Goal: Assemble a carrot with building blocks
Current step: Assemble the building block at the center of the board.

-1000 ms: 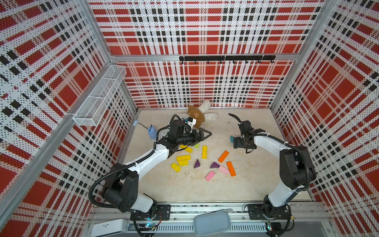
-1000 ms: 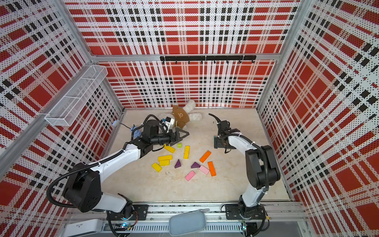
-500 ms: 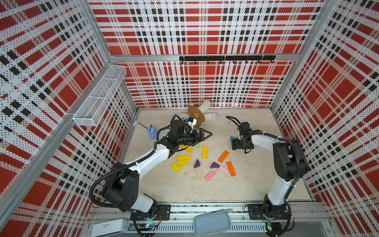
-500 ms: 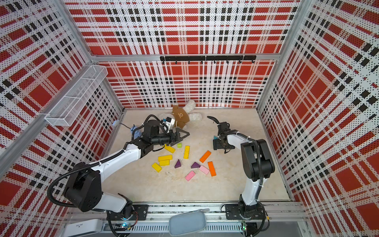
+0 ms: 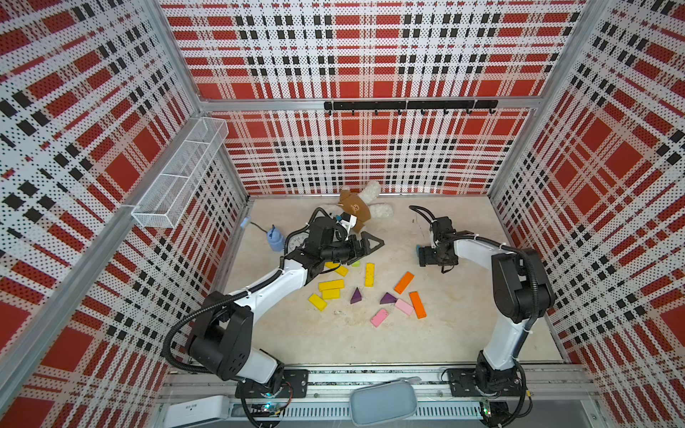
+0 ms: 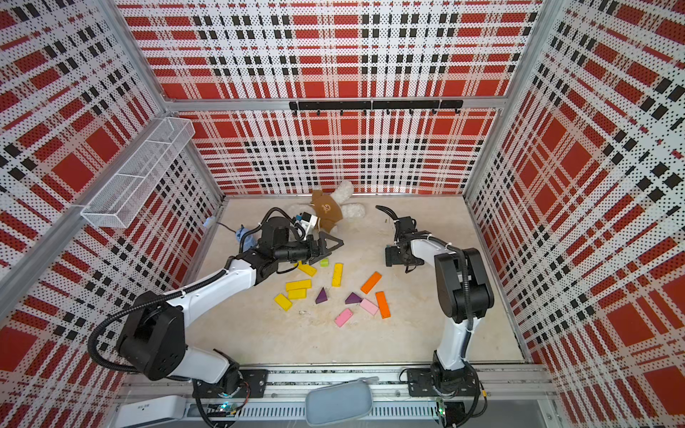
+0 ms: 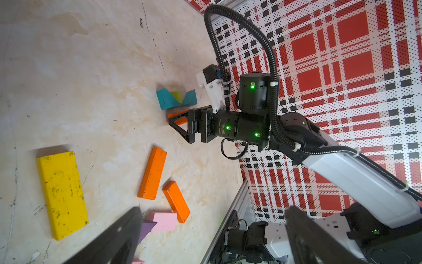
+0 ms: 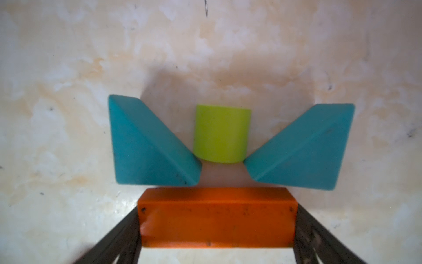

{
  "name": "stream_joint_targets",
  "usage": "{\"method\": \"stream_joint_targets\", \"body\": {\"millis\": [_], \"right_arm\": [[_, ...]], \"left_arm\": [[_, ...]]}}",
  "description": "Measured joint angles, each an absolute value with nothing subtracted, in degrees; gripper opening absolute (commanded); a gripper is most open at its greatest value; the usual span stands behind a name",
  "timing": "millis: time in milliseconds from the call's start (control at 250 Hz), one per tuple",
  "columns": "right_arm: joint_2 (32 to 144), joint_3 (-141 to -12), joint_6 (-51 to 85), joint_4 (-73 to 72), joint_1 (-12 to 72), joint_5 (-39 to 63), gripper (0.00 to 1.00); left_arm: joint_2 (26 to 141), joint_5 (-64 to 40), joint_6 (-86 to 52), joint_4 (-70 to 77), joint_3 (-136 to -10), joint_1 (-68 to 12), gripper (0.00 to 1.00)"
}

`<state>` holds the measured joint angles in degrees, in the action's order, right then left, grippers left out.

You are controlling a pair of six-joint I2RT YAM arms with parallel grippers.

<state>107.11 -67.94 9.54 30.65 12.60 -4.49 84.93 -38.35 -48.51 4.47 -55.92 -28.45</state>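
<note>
Right of the table's middle, my right gripper (image 8: 217,211) clamps an orange block (image 8: 217,225) by its ends, pressing it flush under two teal triangles (image 8: 146,146) that flank a lime cylinder (image 8: 221,132). These look like leaves, so I judge the body begins here. My left gripper (image 5: 373,244) hangs open and empty.

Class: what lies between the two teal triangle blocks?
A lime-green cylinder sits between the teal triangles, clearest in the right wrist view.

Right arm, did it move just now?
Yes. The right arm swung its elbow inward, and its claw slid a little toward the left arm, gripping the orange block. The left arm and the loose blocks stayed put.
</note>
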Motion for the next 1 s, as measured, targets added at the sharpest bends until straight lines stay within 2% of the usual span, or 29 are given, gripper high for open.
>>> {"method": "stream_joint_targets", "body": {"millis": [580,820,997], "right_arm": [[109.6,-70.1,10.1,31.1,12.2,-4.5,0.87],[109.9,-70.4,10.1,31.1,12.2,-4.5,0.91],[109.9,-70.4,10.3,31.2,12.2,-4.5,0.98]], "left_arm": [[85.3,-38.4,-48.4,4.5,-55.9,-28.9,1.00],[85.8,-38.6,-48.4,4.5,-55.9,-29.4,1.00],[85.8,-38.6,-48.4,4.6,-55.9,-29.4,1.00]]}}
